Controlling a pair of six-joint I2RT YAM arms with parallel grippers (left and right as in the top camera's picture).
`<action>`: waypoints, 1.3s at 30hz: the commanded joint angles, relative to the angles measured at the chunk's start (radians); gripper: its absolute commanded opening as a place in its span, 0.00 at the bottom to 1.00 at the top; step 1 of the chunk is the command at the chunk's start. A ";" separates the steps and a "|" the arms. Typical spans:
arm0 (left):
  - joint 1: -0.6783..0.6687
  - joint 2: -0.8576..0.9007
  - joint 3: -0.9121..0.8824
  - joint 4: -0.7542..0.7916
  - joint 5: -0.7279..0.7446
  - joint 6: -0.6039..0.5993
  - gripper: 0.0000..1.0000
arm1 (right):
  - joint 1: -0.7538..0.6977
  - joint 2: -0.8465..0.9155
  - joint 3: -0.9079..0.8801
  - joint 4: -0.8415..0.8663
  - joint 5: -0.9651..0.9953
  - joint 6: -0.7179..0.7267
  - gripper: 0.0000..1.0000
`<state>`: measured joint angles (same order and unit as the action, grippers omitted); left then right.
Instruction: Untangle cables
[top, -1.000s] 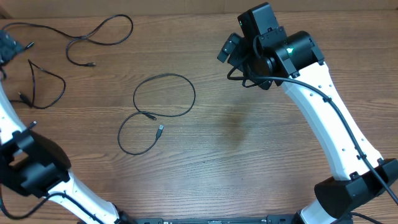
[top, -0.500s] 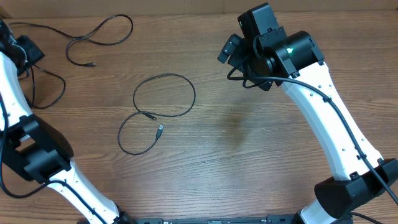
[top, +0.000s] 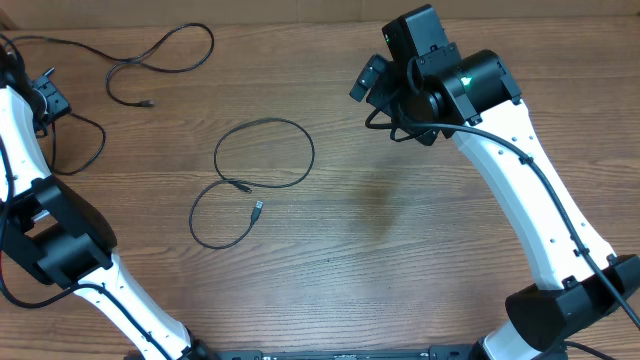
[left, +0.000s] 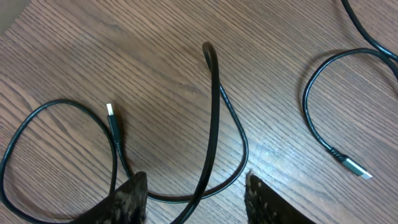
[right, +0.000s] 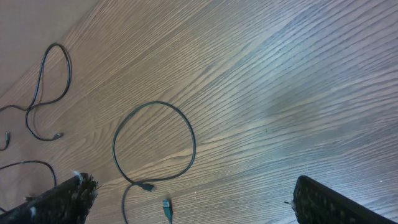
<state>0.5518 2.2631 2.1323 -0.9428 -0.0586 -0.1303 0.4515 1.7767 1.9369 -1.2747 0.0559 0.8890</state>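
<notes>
Three separate black cables lie on the wooden table (top: 400, 230): one at the top left (top: 211, 42), one by the left edge (top: 102, 132), and a looped one in the middle (top: 265, 120). My left gripper (top: 45, 98) hangs over the left-edge cable. In the left wrist view its jaws (left: 194, 179) stand partly apart, and a strand of that cable (left: 214, 118) runs up between them, touching neither finger. My right gripper (top: 372, 78) is wide open high over the table's right half, and its wrist view (right: 191, 183) looks down on the middle loop (right: 193, 143).
A silver plug end (left: 111, 112) of the left cable lies left of the strand. Another cable's loop and plug (left: 351, 167) lie to the right in the same view. The table's far edge (top: 300, 20) runs close behind the top-left cable.
My left gripper has swung in from the left edge and come down over the left-edge cable. The right arm and the other cables have not moved.
</notes>
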 joint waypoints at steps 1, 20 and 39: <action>0.004 0.010 -0.031 0.005 -0.019 0.024 0.50 | -0.001 0.005 -0.006 0.003 0.002 -0.004 1.00; 0.005 0.066 -0.056 0.005 -0.104 0.027 0.04 | -0.001 0.009 -0.006 0.005 0.002 -0.004 1.00; 0.005 0.072 -0.219 0.177 -0.027 -0.001 0.04 | -0.001 0.021 -0.006 0.014 0.002 -0.004 1.00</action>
<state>0.5518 2.3157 1.9312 -0.7746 -0.1421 -0.1104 0.4515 1.7878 1.9369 -1.2675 0.0555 0.8898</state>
